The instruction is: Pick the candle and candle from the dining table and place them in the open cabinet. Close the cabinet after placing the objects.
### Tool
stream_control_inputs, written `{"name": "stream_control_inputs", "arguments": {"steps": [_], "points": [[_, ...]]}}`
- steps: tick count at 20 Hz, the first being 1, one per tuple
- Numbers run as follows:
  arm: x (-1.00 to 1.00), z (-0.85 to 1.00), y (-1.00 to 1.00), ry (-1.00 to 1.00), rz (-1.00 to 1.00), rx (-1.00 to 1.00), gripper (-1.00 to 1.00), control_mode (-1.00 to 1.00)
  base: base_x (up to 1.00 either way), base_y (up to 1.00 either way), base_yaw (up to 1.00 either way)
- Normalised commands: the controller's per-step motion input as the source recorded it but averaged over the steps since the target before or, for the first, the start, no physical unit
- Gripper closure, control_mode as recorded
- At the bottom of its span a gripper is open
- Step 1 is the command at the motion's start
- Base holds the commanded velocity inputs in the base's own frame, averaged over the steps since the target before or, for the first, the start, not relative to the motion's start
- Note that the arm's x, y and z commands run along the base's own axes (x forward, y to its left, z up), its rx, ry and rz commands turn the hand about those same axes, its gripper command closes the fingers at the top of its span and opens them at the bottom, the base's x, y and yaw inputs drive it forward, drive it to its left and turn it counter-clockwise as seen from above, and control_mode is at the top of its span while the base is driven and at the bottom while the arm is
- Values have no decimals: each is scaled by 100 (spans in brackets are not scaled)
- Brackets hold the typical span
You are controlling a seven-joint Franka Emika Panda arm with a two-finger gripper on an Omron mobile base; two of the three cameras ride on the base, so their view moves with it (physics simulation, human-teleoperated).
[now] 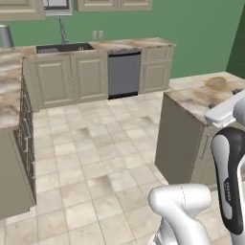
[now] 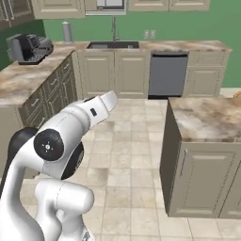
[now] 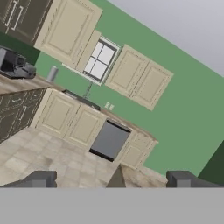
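Note:
The two candles are out of view. The dining table (image 2: 202,117) is the marble-topped island with beige panelled doors on the right; it also stands at the right of the left base view (image 1: 201,98), and its corner pokes up at the bottom of the hand view (image 3: 119,176). My gripper (image 3: 111,179) is open with nothing between its dark fingertips (image 3: 41,178), looking across the floor at the far wall. Beige wall cabinets (image 3: 68,30) hang on that green wall; I cannot tell which one is the open cabinet.
A back counter with sink (image 2: 113,45) and grey dishwasher (image 2: 167,75) runs along the far wall. A left counter over dark drawers (image 2: 28,80) carries a coffee machine (image 2: 28,47). Tiled floor (image 2: 132,136) lies between them. A round tan object (image 1: 217,82) rests on the table.

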Motion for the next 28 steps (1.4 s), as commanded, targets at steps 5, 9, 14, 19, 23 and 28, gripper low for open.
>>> {"name": "stream_control_inputs", "arguments": {"steps": [5, 9, 14, 19, 23, 28], "points": [[0, 0, 0, 0, 0, 0, -100, 100, 0, -80, -1], [0, 0, 0, 0, 0, 0, -100, 100, 0, -91, 0], [0, 0, 0, 0, 0, 0, -100, 100, 0, -96, 0], [0, 0, 0, 0, 0, 0, -100, 100, 0, -99, 0], [0, 0, 0, 0, 0, 0, -100, 100, 0, -98, 0], [0, 0, 0, 0, 0, 0, -100, 100, 2, -97, 0]]}}
